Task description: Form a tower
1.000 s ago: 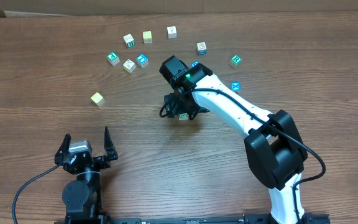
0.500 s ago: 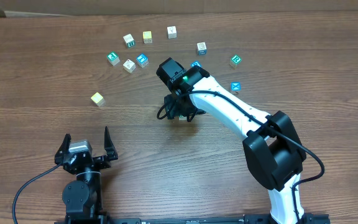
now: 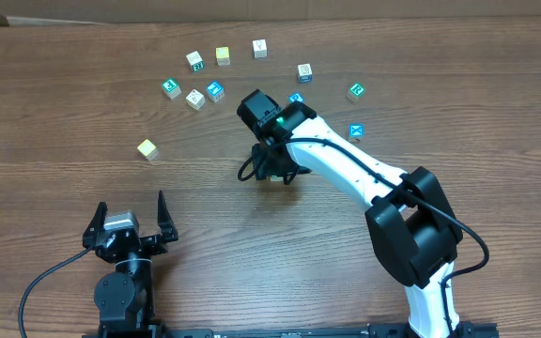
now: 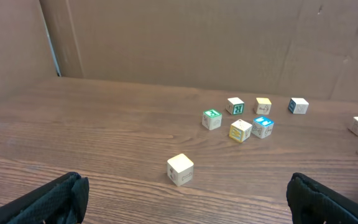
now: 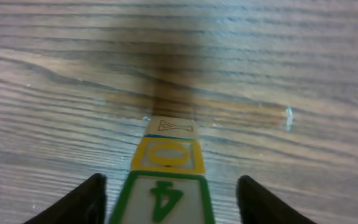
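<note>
Right tool [image 5: 169,202] down over tower [image 5: 168,155], mid-tabletop [image 3: 45,103]. Partly open, fingers [image 5: 86,202] straddling the stack, visible gap each side, no contact, nothing gripped. Tower upright, one cube wide: green-framed "4" face nearest the wrist camera, yellow-framed "O" next, pale face beyond. Hidden under the tool in overhead. Left tool [image 3: 128,205] at front-left edge, wide open, empty. Loose cubes [image 3: 223,55] scattered toward far edge; one cream cube [image 3: 147,148] apart, left of centre.
</note>
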Controlling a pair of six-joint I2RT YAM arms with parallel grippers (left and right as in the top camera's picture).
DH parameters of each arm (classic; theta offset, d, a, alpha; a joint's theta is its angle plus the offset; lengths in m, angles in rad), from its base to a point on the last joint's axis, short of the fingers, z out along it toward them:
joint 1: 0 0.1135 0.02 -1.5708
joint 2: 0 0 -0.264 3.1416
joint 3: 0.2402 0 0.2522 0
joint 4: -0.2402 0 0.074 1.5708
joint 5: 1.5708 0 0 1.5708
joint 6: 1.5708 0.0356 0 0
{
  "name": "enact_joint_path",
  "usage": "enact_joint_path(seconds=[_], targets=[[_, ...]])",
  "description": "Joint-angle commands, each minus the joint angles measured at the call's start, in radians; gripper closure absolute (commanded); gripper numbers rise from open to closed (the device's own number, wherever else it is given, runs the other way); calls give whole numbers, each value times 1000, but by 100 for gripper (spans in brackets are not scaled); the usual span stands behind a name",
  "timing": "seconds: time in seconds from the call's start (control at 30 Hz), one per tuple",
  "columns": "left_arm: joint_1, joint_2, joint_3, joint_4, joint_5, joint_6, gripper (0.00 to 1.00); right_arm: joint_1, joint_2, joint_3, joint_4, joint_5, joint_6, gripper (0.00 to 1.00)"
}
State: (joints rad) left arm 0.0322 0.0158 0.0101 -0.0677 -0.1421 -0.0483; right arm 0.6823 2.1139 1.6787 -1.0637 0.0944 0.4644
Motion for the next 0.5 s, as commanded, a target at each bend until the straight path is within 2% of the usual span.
enact_joint_path(seconds=[0.0,0.1,0.27,0.3,0.47], targets=[[-6,-11,-4,0,4,19,0,3,-26,-11,12,18,15,48],[-6,-11,-4,0,4,19,1,3,-26,-11,11,18,15,62],[-6,-11,-4,0,4,19,0,3,-26,-11,12,18,15,67],[-6,-11,-4,0,4,19,0,3,-26,-11,12,18,14,71],[-6,-11,-4,0,4,19,0,3,-26,-11,12,18,14,73]])
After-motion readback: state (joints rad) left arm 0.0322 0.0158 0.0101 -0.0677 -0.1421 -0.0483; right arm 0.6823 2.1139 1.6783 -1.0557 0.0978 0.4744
